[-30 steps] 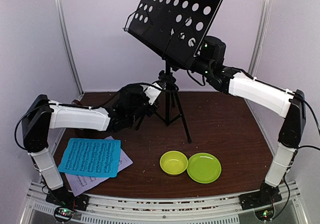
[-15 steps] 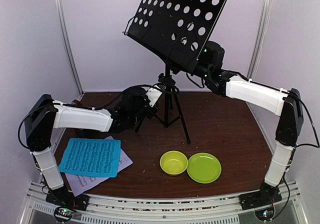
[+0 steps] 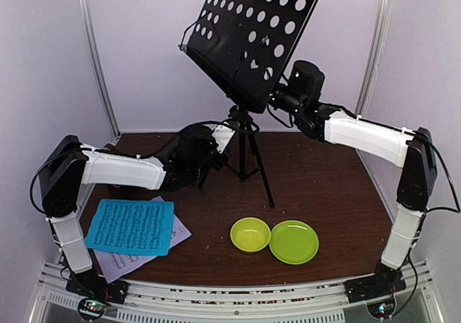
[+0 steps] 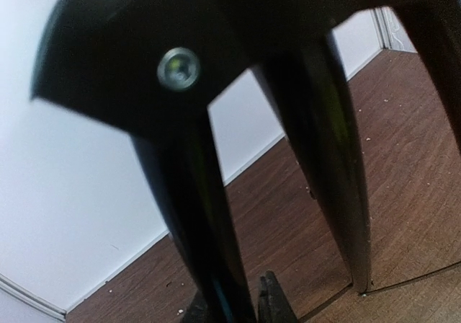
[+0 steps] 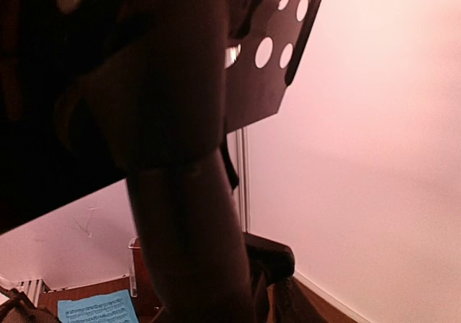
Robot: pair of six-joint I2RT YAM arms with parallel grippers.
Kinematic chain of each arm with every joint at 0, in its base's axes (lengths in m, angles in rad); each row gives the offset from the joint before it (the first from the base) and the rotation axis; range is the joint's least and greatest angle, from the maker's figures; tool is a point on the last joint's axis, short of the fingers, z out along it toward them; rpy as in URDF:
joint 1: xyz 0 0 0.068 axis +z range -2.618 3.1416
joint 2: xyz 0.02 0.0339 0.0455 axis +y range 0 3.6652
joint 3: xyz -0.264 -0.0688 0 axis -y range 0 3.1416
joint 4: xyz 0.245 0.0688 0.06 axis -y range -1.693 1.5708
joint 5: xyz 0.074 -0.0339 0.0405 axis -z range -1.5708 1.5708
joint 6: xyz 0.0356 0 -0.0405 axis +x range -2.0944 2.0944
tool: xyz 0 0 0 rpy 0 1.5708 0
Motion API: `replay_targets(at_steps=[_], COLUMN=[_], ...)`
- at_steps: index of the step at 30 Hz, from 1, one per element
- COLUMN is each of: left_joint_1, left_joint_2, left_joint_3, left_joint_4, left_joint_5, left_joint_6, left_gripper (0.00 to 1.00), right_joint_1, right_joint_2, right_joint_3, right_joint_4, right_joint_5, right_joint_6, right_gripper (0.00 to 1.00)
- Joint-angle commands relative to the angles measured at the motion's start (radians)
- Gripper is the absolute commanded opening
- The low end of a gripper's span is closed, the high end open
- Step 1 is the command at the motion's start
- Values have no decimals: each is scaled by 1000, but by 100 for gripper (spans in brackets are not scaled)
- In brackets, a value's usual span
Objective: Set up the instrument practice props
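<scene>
From above, the black music stand point(image 3: 252, 34) is on its tripod at the back middle of the brown table point(image 3: 324, 186), and its perforated desk is tilted steeply, with the upper edge to the right. The left gripper point(image 3: 210, 156) is low at the tripod, on the leg that goes to the left. Only the left wrist camera shows this contact from near: the tripod hub with one silver screw point(image 4: 178, 68) fills the top of that view, and one dark leg runs down between the fingertips at the bottom edge, so this claw is clenched on the leg of the stand. The right gripper point(image 3: 275, 101) is high, just behind the lower right edge of the desk. In its own wrist view the near left part is dark and blurred, but some round holes of the desk are clear, and I cannot tell if this claw grasps the desk or is released. The view from above shows the front of the table: the blue sheet point(image 3: 131, 226) lies at the front left on top of the lilac-white sheet point(image 3: 122, 264), and the yellow-green bowl point(image 3: 250, 234) touches the green plate point(image 3: 293, 241) in the front middle.
</scene>
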Motion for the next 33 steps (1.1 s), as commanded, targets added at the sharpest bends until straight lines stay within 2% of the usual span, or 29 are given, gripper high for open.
replay_targets(at_steps=[1,5,10,16,24,29,33], left_joint_1=[-30,-30,-30,-30,-30,-29,-27], left_joint_2=[47,51,51,53,62,74,77], left_joint_3=[-2,0,3,12,27,39,52], left_joint_4=[-104,-110,-125,-149,-170,-179,-185], left_joint_5=[90,91,103,105,107,107,106], left_joint_6=[76,79,92,105,101,98,99], left_gripper=[1,1,1,0,0,0,0], right_joint_1=[28,28,28,21,-15,-19,-18], right_joint_2=[-40,-42,-56,-77,-81,-86,-92], right_joint_3=[17,0,-38,-82,-101,-111,-122], right_joint_4=[224,237,253,266,311,300,251], right_joint_5=[-67,-64,-46,-7,12,9,20], right_joint_6=[50,62,65,64,146,165,178], right_gripper=[38,49,52,62,72,82,84])
